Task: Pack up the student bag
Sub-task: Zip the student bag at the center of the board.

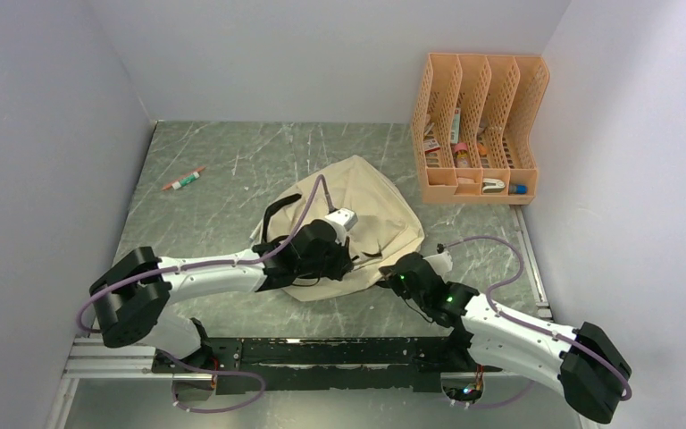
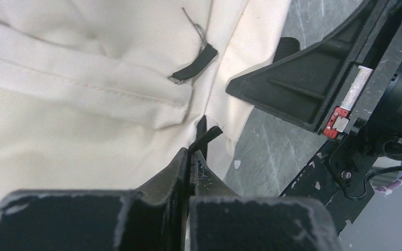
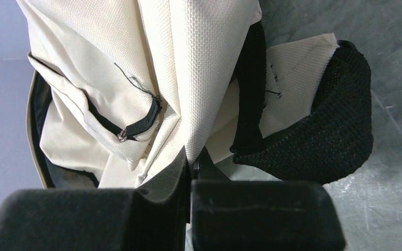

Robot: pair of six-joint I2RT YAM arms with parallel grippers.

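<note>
Top external view, from the left: a plain pale grey wall point(image 1: 45, 134) closes that side of the cell and meets a matching back wall point(image 1: 322, 54). Between them lies the table point(image 1: 232, 152), a grey-green marbled sheet crossed by many pale scratches. A small marker point(image 1: 183, 180) lies alone on its far left part, well apart from everything else.

Along the near edge runs a dark mounting rail point(image 1: 322, 350) that carries both arm bases.

At the middle of the table sits the student bag point(image 1: 371, 201), a slumped cream fabric heap with black straps. The left tool point(image 1: 339, 261) is at the middle of its near side. In the left wrist view its jaws are pressed together point(image 2: 192, 152) on a thin black tab at the bag's seam point(image 2: 84, 104).

Just right of it, the right tool point(image 1: 393, 271) meets the bag's near right edge. The right wrist view shows this tool point(image 3: 192, 161) clamped on a fold of the cream cloth point(image 3: 188, 63), with a black mesh strap curling beside it.

At the far right corner stands an orange perforated file organizer point(image 1: 478, 80), its slots holding small items too small to tell. A pale right wall point(image 1: 643, 134) closes the cell.
</note>
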